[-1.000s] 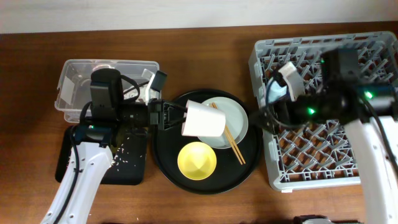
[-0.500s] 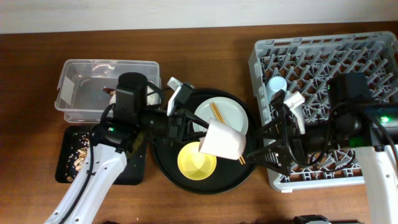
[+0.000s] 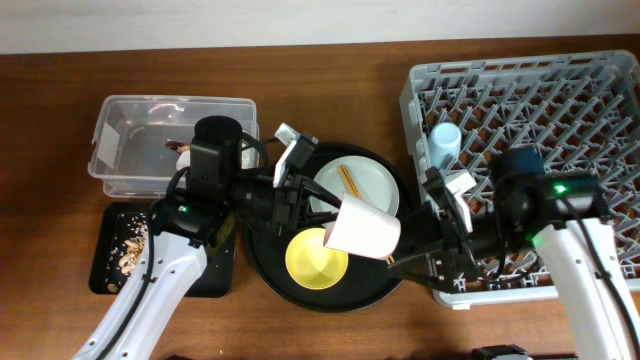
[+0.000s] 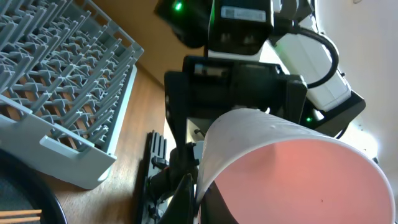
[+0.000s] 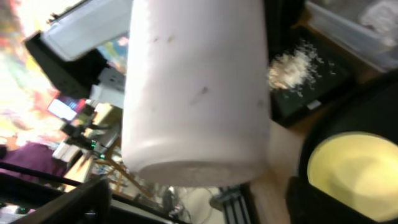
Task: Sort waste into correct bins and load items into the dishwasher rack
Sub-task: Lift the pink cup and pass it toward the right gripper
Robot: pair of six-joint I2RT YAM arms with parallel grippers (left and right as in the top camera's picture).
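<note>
Left gripper [image 3: 318, 218] clamped on pink cup [image 3: 362, 228] rim, above round black tray [image 3: 262, 255] near its middle. Right gripper [image 3: 405, 255] spread wide beside cup base, holding nothing.

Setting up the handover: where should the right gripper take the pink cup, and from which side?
Probably across the wall near its closed base, coming from the dishwasher rack side. The pink cup lies tilted, its mouth toward the left gripper that pinches the rim, base toward the open right gripper.
</note>
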